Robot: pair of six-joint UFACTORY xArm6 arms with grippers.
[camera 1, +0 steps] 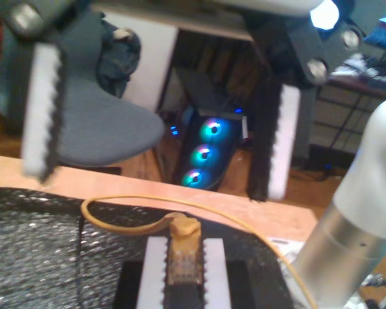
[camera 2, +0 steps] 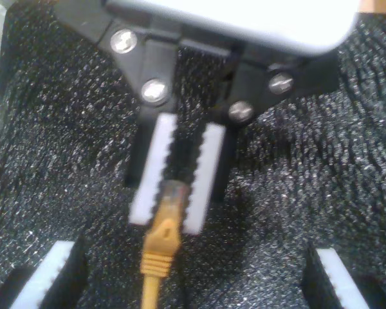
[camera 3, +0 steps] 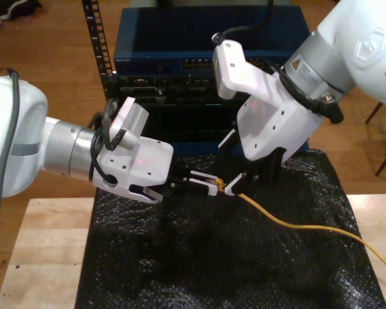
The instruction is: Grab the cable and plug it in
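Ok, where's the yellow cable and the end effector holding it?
cable [camera 2: 159, 243]: second wrist view, on the yellow sleeve behind its plug.
my first end effector [camera 2: 168, 217]: second wrist view, midway between its fingertips, shut on the plug.

Little could be read. An arm [camera 3: 321, 64] at about one o'clock in the exterior view bore a small yellow warning-triangle sticker [camera 3: 297, 65] and an embossed hexagon logo [camera 3: 369, 47]; any lettering was too blurred.
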